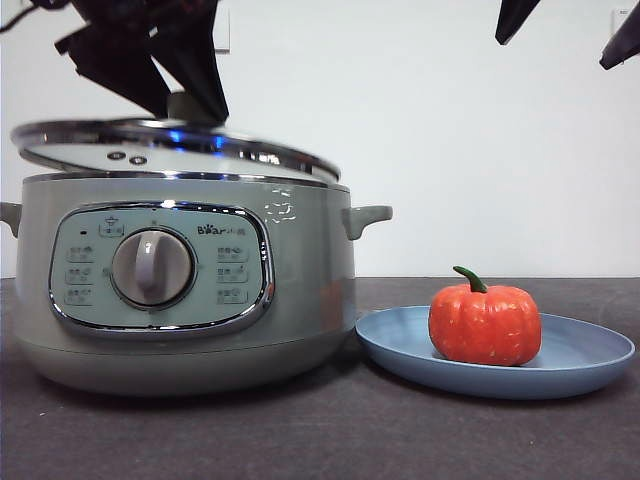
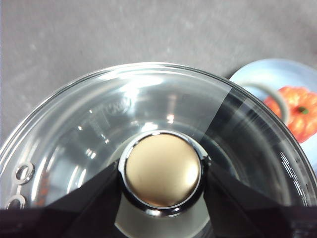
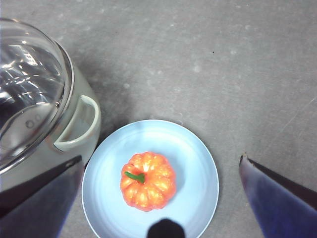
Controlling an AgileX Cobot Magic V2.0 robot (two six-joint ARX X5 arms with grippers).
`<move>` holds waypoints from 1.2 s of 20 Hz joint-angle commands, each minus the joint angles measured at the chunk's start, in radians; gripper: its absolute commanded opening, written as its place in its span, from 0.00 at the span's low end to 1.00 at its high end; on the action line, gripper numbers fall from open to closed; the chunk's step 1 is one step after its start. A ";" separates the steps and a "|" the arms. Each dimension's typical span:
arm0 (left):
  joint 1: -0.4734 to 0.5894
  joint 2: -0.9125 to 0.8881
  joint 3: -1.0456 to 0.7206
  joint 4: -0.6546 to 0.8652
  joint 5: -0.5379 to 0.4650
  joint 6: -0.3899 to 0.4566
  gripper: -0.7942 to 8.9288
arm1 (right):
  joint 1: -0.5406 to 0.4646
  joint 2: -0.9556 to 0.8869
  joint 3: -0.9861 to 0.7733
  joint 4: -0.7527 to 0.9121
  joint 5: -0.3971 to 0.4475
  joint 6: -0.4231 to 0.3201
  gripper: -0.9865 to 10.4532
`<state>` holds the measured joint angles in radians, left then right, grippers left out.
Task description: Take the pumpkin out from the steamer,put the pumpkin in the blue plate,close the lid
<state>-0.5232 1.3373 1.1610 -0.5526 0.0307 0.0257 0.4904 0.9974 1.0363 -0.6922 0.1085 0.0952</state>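
Observation:
The pumpkin [image 1: 485, 323] sits upright on the blue plate [image 1: 590, 360], to the right of the steamer [image 1: 185, 285]. My left gripper [image 1: 190, 105] is shut on the lid's knob [image 2: 162, 169] and holds the lid [image 1: 170, 150] tilted just above the steamer's rim, its left edge higher. In the left wrist view the glass lid [image 2: 114, 119] fills the frame, with the plate [image 2: 262, 72] and pumpkin [image 2: 297, 111] beyond it. My right gripper [image 3: 161, 198] is open, high above the pumpkin [image 3: 147, 181] and plate [image 3: 198, 163]; its tips show at the top right of the front view [image 1: 565, 30].
The steamer's right side handle [image 1: 365, 218] points toward the plate, with a small gap between the pot and the plate's rim. The dark grey table [image 1: 400, 440] spreads in front of both. A white wall stands behind.

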 commanded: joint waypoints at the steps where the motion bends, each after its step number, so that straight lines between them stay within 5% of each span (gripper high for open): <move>1: -0.004 0.003 0.005 0.044 0.005 -0.003 0.07 | 0.000 -0.001 -0.009 0.003 0.005 0.009 0.55; 10: -0.008 0.071 0.005 -0.007 0.021 0.005 0.08 | 0.000 -0.001 -0.009 0.002 0.005 0.009 0.55; 11: -0.008 0.071 0.005 -0.007 0.021 0.005 0.12 | 0.000 -0.001 -0.009 0.003 0.005 0.010 0.55; 14: -0.001 0.071 0.005 -0.006 0.021 0.004 0.51 | 0.000 -0.001 -0.009 0.003 0.003 0.012 0.55; 24: 0.001 -0.013 0.005 -0.049 0.021 -0.045 0.50 | 0.000 -0.004 -0.009 0.004 0.002 0.011 0.55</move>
<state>-0.5255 1.3373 1.1725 -0.6025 0.0479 -0.0025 0.4904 0.9970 1.0363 -0.6945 0.1081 0.0975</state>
